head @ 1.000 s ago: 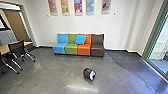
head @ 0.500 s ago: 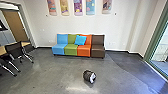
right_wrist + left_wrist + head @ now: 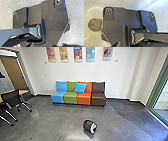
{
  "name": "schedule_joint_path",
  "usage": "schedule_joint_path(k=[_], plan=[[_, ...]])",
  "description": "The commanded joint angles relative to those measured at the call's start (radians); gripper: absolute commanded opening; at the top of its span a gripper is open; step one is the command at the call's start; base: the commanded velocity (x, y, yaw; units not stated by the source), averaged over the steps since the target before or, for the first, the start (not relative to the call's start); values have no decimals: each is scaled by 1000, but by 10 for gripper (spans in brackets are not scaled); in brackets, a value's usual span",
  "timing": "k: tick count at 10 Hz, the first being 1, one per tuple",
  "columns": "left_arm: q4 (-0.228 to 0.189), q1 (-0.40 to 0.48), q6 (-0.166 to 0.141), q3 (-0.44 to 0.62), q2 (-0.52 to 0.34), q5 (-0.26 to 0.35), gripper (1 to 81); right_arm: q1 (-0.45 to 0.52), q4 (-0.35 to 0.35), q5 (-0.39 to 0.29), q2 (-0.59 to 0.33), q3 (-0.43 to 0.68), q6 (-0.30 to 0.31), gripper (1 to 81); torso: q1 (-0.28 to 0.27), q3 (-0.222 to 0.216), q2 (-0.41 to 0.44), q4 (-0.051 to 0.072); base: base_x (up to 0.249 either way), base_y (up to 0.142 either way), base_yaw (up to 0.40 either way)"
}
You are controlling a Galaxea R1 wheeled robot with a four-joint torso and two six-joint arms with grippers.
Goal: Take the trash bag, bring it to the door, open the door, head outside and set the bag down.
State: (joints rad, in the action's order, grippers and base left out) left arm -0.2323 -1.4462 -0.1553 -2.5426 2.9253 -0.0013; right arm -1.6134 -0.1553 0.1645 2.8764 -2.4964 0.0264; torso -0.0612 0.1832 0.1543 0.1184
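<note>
A: Since you asked, biggest first: grey floor (image 3: 45, 122), then the four-colour couch (image 3: 84, 99) with a blue cushion (image 3: 80, 87) on it.

B: Cool, and the trash bag (image 3: 89, 126)?

A: Lying on the floor out in front of the couch, apart from both the left claw and right claw.

B: Claws spread or pressed together?

A: Can't tell on either, tbh.

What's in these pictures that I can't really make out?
- Head view: what fills the dark bundle on the floor; its wrapping hides it.
- Head view: the tops of the wall hangings, cut off by the upper edge.
- Head view: part of the sofa's backs, behind the blue cushion.
- Left wrist view: one side of the round floor cover, behind the robot's plate.
</note>
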Motion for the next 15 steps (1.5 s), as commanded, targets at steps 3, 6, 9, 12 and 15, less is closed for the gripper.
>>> schedule_joint_path(k=[3, 6, 9, 12, 15], plan=[[-7, 46, 2, 4, -7, 50, 811, 31, -6, -59, -10, 5, -3, 811, 0, 0, 0, 0, 184, 0, 0], [-7, 46, 2, 5, -4, 50, 811, 32, -7, -65, -10, 5, -3, 811, 0, 0, 0, 0, 185, 0, 0], [-5, 45, 2, 5, -7, 50, 811, 32, -6, -66, -10, 5, -3, 811, 0, 0, 0, 0, 184, 0, 0], [-4, 45, 2, 4, -9, 50, 811, 32, -7, -68, -20, 5, -2, 811, 0, 0, 0, 0, 184, 0, 0], [-2, 46, 2, 4, -7, 46, 811, 32, -7, -69, -16, 5, -2, 811, 0, 0, 0, 0, 185, 0, 0]])
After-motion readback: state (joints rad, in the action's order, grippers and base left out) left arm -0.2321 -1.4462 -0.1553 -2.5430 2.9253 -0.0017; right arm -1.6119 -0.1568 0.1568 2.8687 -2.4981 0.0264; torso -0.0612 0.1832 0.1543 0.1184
